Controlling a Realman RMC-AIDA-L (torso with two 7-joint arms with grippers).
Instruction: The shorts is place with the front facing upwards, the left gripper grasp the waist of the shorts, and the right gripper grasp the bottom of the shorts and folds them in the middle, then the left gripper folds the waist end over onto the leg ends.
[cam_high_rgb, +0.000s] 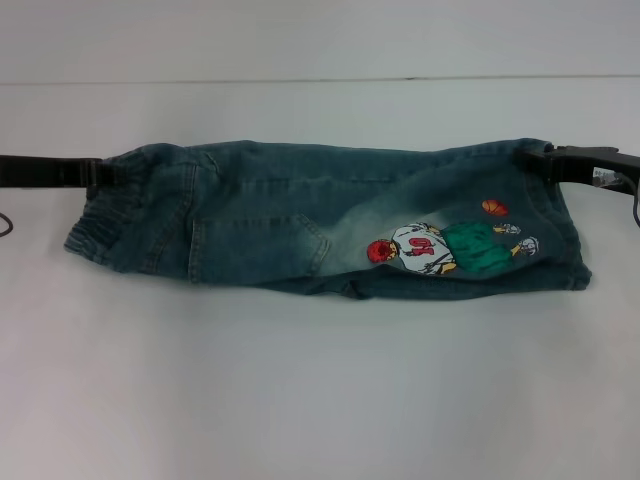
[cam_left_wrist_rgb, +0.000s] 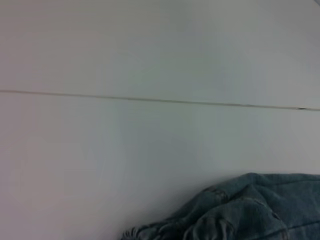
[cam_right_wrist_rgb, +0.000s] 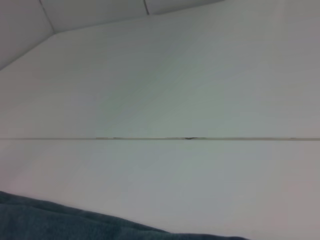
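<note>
The blue denim shorts (cam_high_rgb: 300, 215) lie across the white table, folded lengthwise, with a cartoon patch (cam_high_rgb: 440, 245) on top near the leg ends. The elastic waist (cam_high_rgb: 95, 225) is at the left and the leg ends (cam_high_rgb: 560, 240) are at the right. My left gripper (cam_high_rgb: 105, 172) is at the far corner of the waist, just opening to let go of the fabric. My right gripper (cam_high_rgb: 540, 160) is at the far corner of the leg ends, just opening to let go of the denim there. A bunched piece of the denim (cam_left_wrist_rgb: 250, 210) shows in the left wrist view, and a dark edge of the denim (cam_right_wrist_rgb: 60, 225) in the right wrist view.
The white table (cam_high_rgb: 320, 400) stretches in front of and behind the shorts. A thin seam (cam_high_rgb: 320, 80) runs across the table behind them. A lower layer of denim (cam_high_rgb: 450, 288) sticks out along the near edge.
</note>
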